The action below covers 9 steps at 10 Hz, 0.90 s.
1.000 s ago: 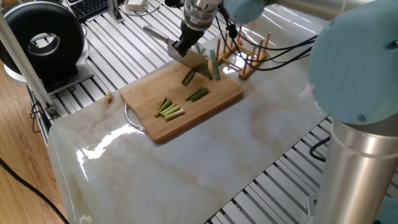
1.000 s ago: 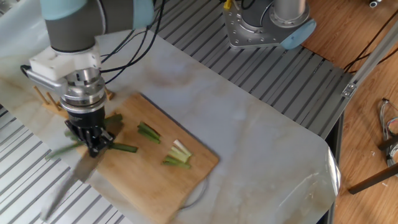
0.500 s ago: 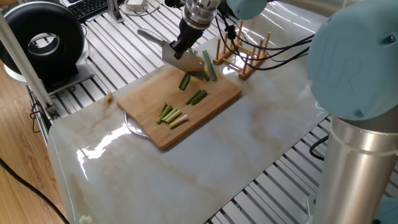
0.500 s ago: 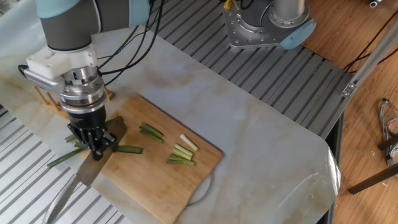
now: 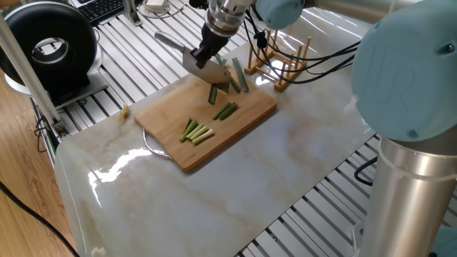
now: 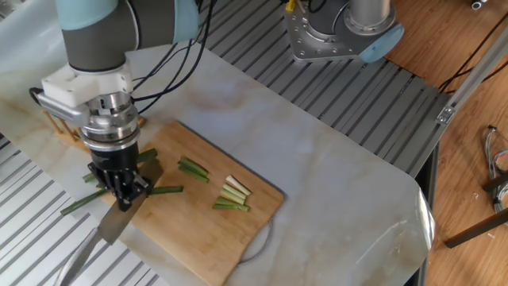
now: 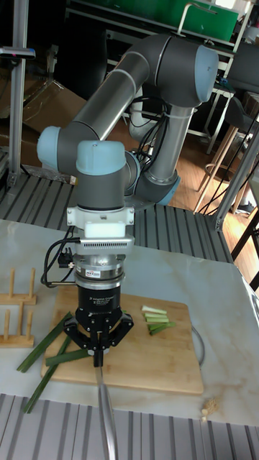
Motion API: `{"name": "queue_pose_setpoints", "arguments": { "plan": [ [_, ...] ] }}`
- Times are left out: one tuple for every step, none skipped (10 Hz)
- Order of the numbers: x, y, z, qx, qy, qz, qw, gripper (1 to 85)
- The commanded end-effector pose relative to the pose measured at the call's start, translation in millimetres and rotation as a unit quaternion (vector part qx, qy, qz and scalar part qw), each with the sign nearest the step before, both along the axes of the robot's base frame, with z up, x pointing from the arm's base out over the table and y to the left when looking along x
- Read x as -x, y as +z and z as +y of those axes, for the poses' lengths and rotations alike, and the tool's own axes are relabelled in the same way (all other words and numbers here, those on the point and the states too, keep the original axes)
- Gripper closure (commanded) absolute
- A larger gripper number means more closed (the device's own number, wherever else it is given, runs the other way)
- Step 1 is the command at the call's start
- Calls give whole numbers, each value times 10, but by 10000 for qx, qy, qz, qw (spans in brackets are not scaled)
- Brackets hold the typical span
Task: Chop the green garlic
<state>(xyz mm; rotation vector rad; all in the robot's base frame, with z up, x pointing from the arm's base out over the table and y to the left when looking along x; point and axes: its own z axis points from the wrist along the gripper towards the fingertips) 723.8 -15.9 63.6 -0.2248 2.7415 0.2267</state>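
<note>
On the wooden cutting board [image 5: 243, 128] [image 6: 198, 230] [image 7: 155, 366] lies the green garlic, cut into short pieces: a pale bundle [image 5: 196, 132] [image 6: 232, 197] [image 7: 158, 320], darker bits [image 5: 226, 111] [image 6: 193, 168] and one piece by the blade [image 5: 213, 93] [image 6: 165, 190]. Long leafy stalks [image 5: 239, 75] [image 6: 83, 202] [image 7: 43, 345] hang over the board's edge. My gripper [image 5: 203, 53] [image 6: 123, 192] [image 7: 98, 353] is shut on a knife [image 5: 207, 71] [image 6: 115, 222] [image 7: 106, 410], and the blade rests at the board's edge beside the stalks.
A wooden peg rack [image 5: 282, 61] [image 6: 59, 123] [image 7: 18, 316] stands right beside the board. A black round device [image 5: 53, 46] and a keyboard [image 5: 107, 7] sit beyond the marble top. The arm's base [image 6: 341, 32] is at the far side. A small scrap [image 5: 125, 111] lies near the board.
The gripper and knife have barely moved at the edge of the board. The board and cut pieces shifted slightly a second ago and now lie still.
</note>
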Motion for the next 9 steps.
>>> {"name": "queue_pose_setpoints", "arguments": {
  "plan": [
    [-5,113,-120,64,82,-122,9999,843],
    [-41,93,-78,42,38,-161,9999,843],
    [-81,68,-30,33,-14,-205,9998,843],
    [-95,55,-4,24,-38,-216,9998,843],
    [-95,50,10,17,-37,-209,9998,843],
    [-89,68,-8,76,-19,-197,9998,843],
    [-80,131,9,97,-2,-184,9998,843],
    [-54,187,28,126,22,-134,9998,843],
    [-22,229,31,195,58,-62,9998,843]
  ]
}}
